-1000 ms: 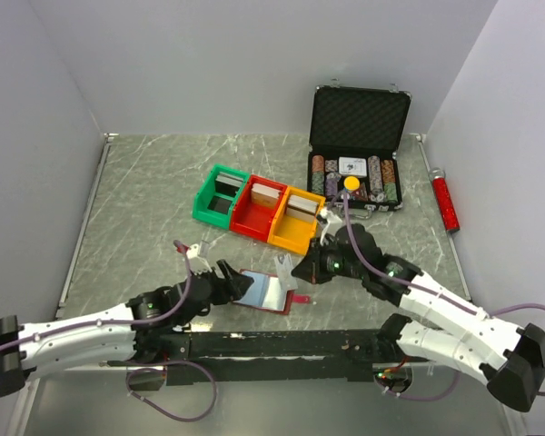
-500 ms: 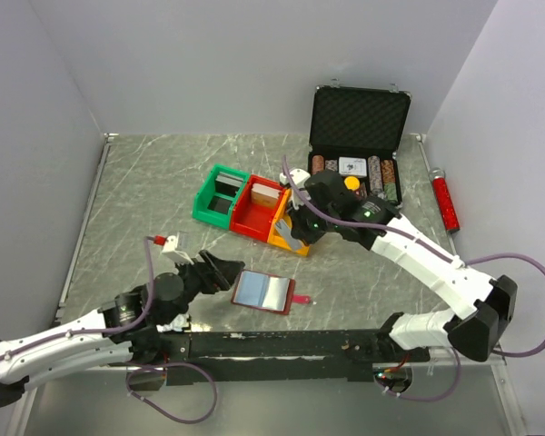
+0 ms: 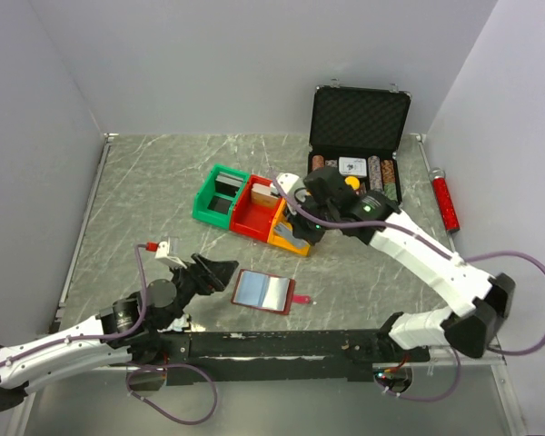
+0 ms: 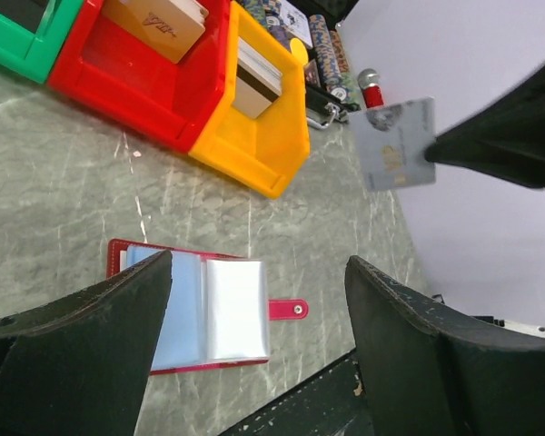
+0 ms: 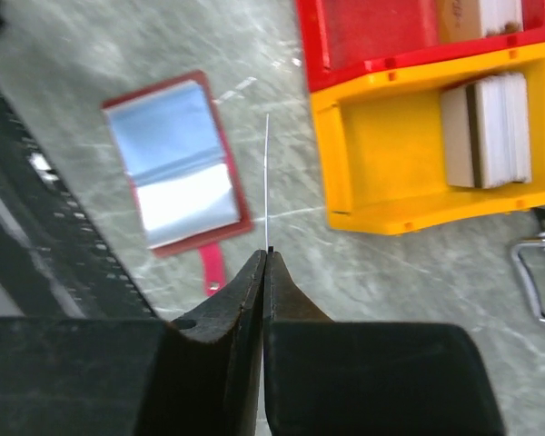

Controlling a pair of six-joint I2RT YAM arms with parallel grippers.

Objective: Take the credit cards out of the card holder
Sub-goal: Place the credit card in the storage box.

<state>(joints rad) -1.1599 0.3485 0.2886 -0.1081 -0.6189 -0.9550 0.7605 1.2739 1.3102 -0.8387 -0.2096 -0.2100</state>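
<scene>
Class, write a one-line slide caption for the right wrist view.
Right gripper pinches a card edge-on, framed by the open red wallet and a yellow bin.

The left arm [image 3: 64, 347] and right arm [image 3: 422, 257] have white shells, black joints and purple cables [image 3: 513, 253]; the left gripper [image 3: 230, 274] is black.

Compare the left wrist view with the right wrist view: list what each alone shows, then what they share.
Left wrist only: the green bin, the poker chips, the flat face of the held card, the open left tool. Right wrist only: the shut right tool pinching that card edge-on. Both: the open wallet, red bin, yellow bin.
</scene>
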